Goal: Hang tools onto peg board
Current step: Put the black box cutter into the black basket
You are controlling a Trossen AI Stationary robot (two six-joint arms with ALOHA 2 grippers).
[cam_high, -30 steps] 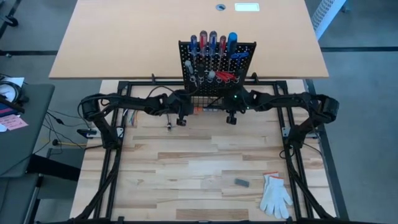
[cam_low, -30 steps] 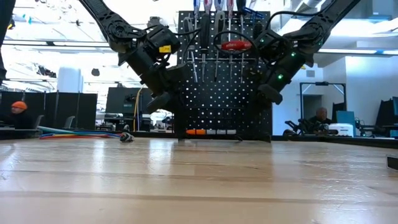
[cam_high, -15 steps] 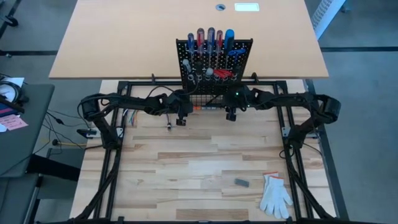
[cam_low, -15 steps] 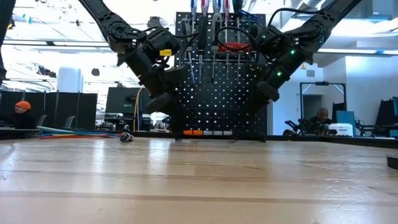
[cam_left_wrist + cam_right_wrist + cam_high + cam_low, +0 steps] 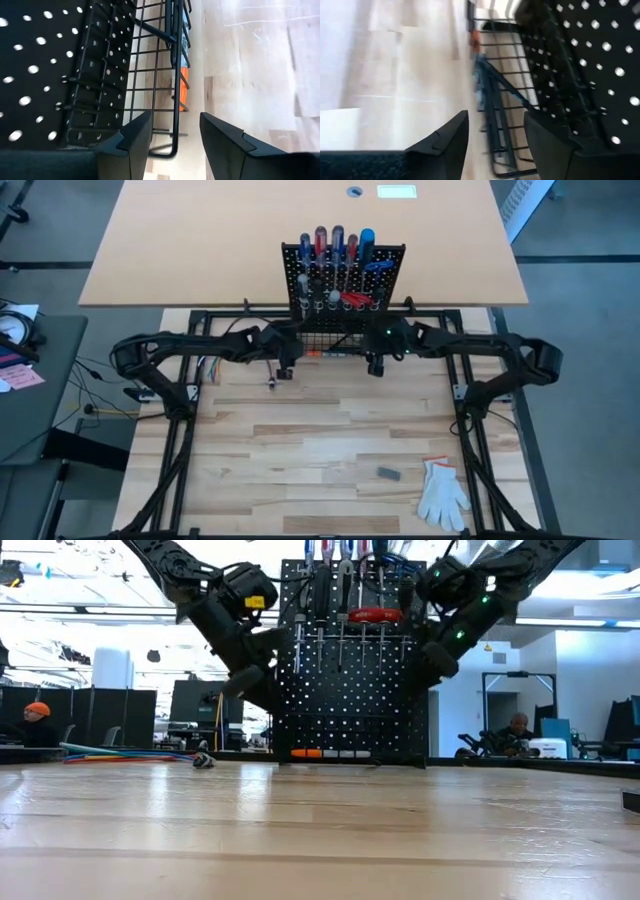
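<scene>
The black peg board stands upright at the table's far edge. Several tools with red and blue handles hang in its rings by their handles, shafts down. A wire basket at its base holds an orange-handled tool. My left gripper is open, raised off the table by the basket's left corner, which shows beyond its gap. My right gripper is open by the basket's right side. Neither has anything between its fingers.
A small loose piece lies on the table near my left gripper. A loop of coloured wires lies at the far left. A white glove and a small dark block lie near the front right.
Both grippers have risen from the foot of the peg board and drawn a little back from it. The peg board has shifted slightly toward the table's left and stands upright, the tools still hanging on it.
</scene>
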